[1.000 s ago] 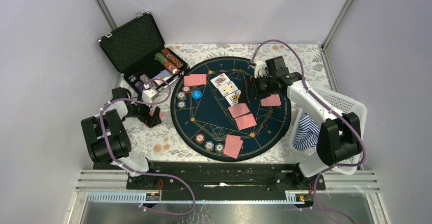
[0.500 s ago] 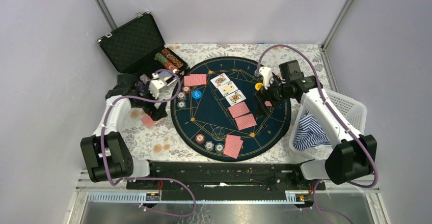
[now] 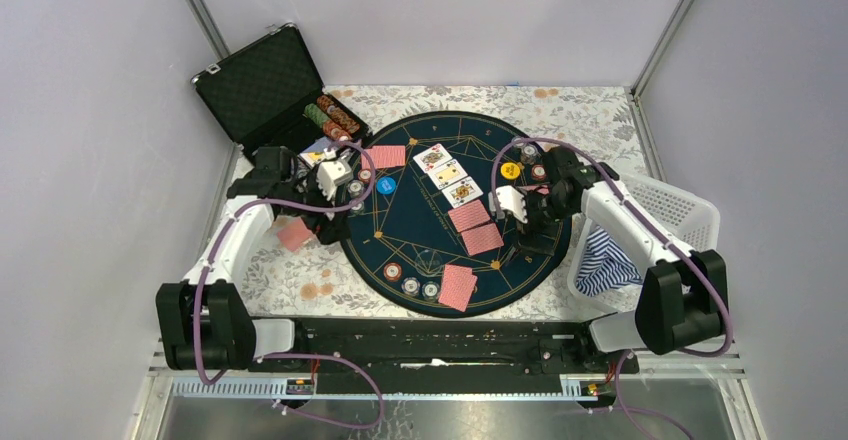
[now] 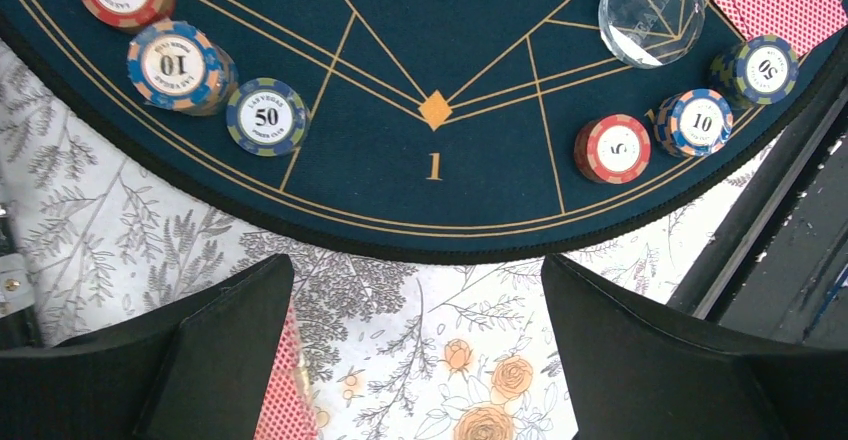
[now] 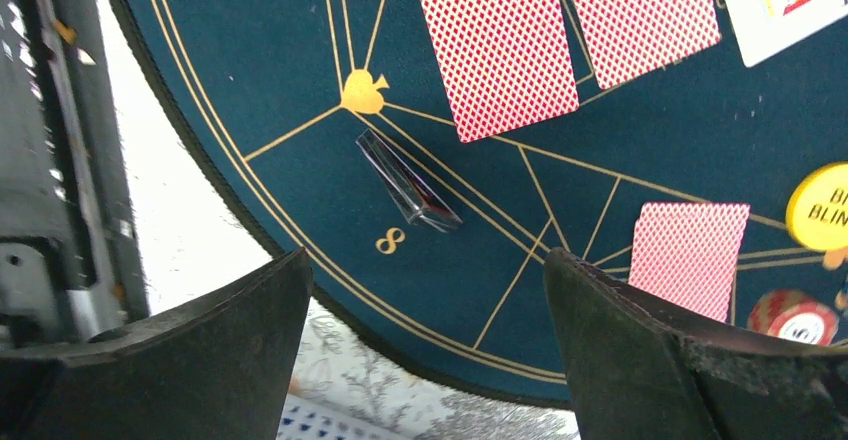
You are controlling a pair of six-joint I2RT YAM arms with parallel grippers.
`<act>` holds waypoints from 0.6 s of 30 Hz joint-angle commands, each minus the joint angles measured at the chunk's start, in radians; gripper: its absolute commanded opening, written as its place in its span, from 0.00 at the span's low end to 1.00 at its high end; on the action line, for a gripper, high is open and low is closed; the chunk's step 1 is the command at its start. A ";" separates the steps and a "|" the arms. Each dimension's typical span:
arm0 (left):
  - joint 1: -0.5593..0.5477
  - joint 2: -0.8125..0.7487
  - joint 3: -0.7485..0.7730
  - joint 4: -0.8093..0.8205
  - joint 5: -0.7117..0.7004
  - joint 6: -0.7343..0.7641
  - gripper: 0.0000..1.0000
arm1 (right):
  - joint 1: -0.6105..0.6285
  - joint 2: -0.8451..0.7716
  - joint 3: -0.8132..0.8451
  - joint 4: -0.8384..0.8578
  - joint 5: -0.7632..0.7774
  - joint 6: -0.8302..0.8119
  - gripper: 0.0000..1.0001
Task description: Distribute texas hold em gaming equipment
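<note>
Red-backed playing cards (image 3: pixel 482 238), three face-up cards (image 3: pixel 447 172), poker chips (image 3: pixel 411 285), a blue disc (image 3: pixel 386 186) and a yellow disc (image 3: pixel 510 171) lie on the round dark blue mat (image 3: pixel 420 225). My left gripper (image 4: pixel 415 290) is open over the floral cloth just off the mat's left edge. A red card (image 4: pixel 280 400) lies by its left finger, and chips marked 5, 10 and 50 (image 4: pixel 266 116) sit ahead. My right gripper (image 5: pixel 428 280) hangs open and empty above the mat's right rim, near a clear plastic piece (image 5: pixel 408 182) and a red card (image 5: pixel 690 255).
An open black case (image 3: pixel 262 85) with rows of chips (image 3: pixel 335 120) stands at the back left. A white basket (image 3: pixel 690 210) holding striped cloth (image 3: pixel 605 260) sits right of the mat. A clear dealer disc (image 4: pixel 650 12) lies on the mat.
My left gripper rose from by the red card on the cloth and shifted a little right, toward the mat's left edge. My right gripper drew back from the far side to the mat's right rim.
</note>
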 commanded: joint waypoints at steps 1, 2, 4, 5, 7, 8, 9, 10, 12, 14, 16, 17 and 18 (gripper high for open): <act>-0.016 -0.037 -0.043 0.066 0.010 -0.055 0.99 | 0.001 0.033 -0.038 0.036 -0.004 -0.231 0.92; -0.029 -0.038 -0.050 0.074 0.007 -0.063 0.99 | 0.001 0.038 -0.044 0.049 -0.003 -0.241 0.91; -0.038 -0.036 -0.056 0.088 0.005 -0.082 0.99 | 0.002 0.056 -0.043 0.056 -0.013 -0.255 0.89; -0.041 -0.035 -0.056 0.096 0.004 -0.090 0.99 | 0.004 0.068 -0.043 0.052 -0.021 -0.264 0.89; -0.045 -0.035 -0.056 0.106 0.001 -0.103 0.99 | 0.017 0.081 -0.053 0.048 -0.018 -0.278 0.86; -0.046 -0.035 -0.056 0.112 -0.001 -0.110 0.99 | 0.025 0.083 -0.064 0.053 -0.010 -0.285 0.84; -0.047 -0.037 -0.056 0.117 -0.001 -0.118 0.99 | 0.032 0.084 -0.077 0.059 0.002 -0.291 0.80; -0.048 -0.038 -0.056 0.119 0.000 -0.123 0.99 | 0.038 0.085 -0.089 0.064 0.010 -0.297 0.74; -0.049 -0.040 -0.061 0.127 0.006 -0.140 0.99 | 0.047 0.083 -0.113 0.078 0.022 -0.309 0.65; -0.052 -0.043 -0.067 0.127 0.014 -0.144 0.99 | 0.056 0.078 -0.137 0.098 0.042 -0.317 0.62; -0.056 -0.046 -0.071 0.128 0.016 -0.150 0.99 | 0.061 0.081 -0.153 0.116 0.055 -0.322 0.58; -0.056 -0.048 -0.073 0.127 0.018 -0.153 0.99 | 0.062 0.083 -0.156 0.122 0.059 -0.324 0.57; -0.057 -0.051 -0.073 0.128 0.021 -0.158 0.99 | 0.064 0.087 -0.156 0.125 0.062 -0.324 0.55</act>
